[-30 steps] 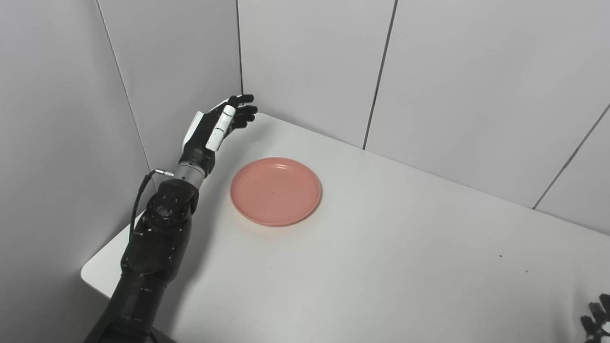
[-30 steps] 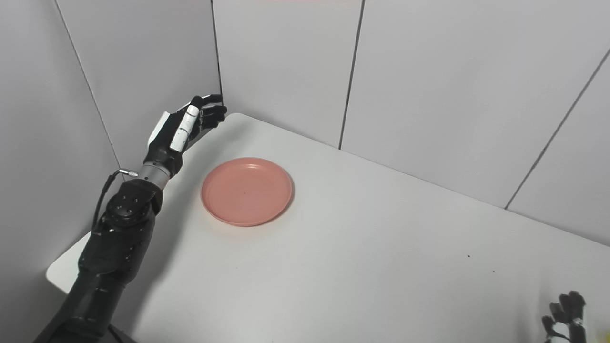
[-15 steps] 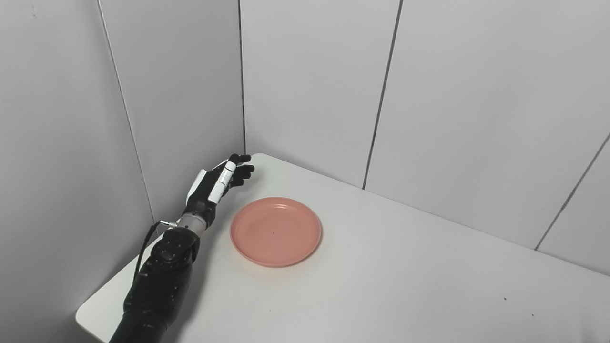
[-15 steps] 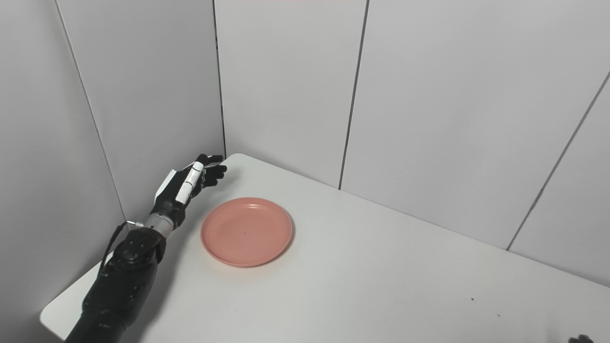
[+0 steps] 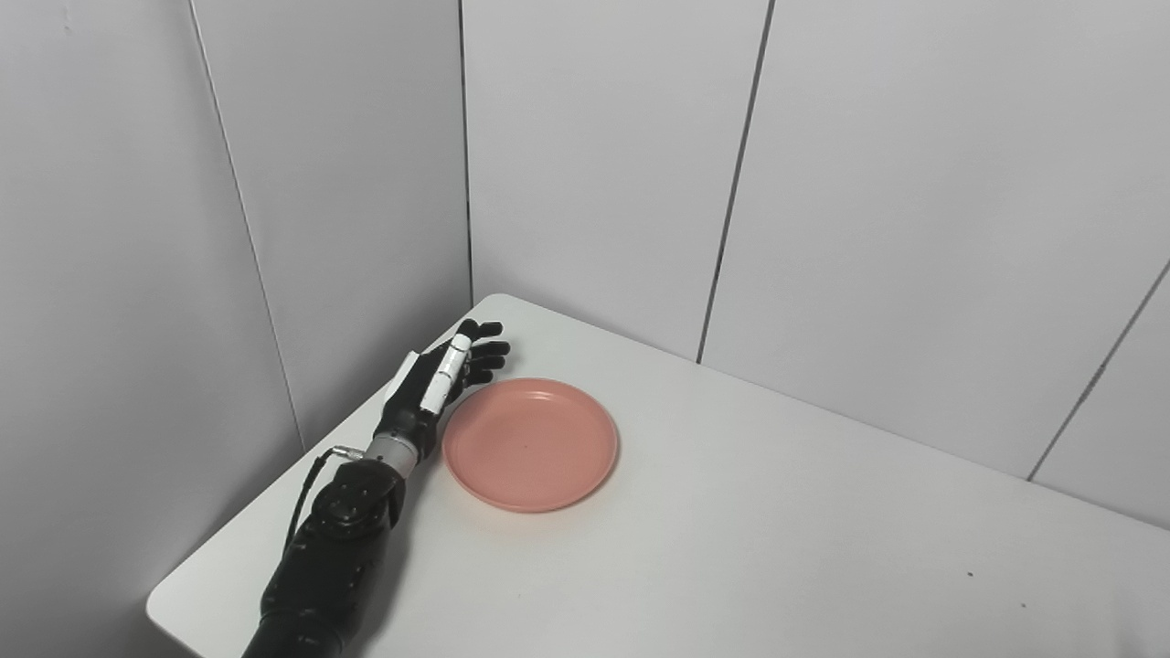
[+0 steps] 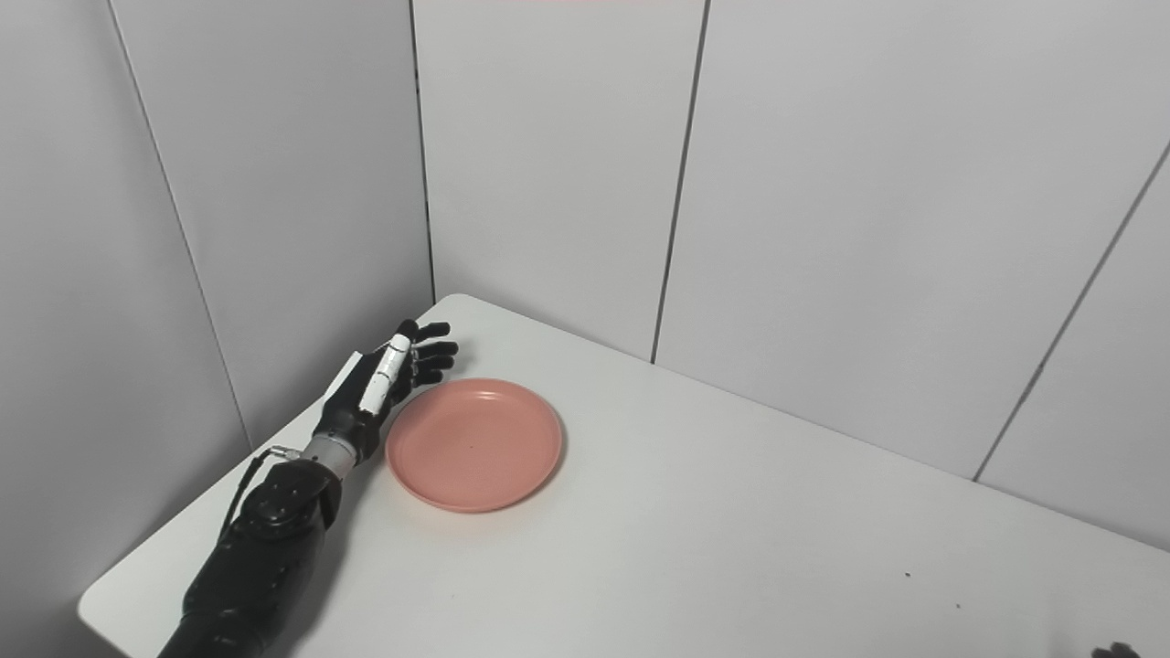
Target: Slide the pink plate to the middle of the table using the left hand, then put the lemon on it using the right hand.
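robot hand [image 5: 439,388] beside pink plate [image 5: 530,445], fingers spread

- The pink plate [image 5: 530,444] is round and shallow with a low raised rim, lying flat and right way up with nothing on it.
- It sits on the white table [image 5: 749,548], towards the far left corner.
- No lemon can be seen in either view.

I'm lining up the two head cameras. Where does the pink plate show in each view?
Left eye view: pink plate left of centre, beside the left hand.
Right eye view: pink plate further left, again beside that hand.
Shared landmark: the wall corner seam behind the table's far corner.
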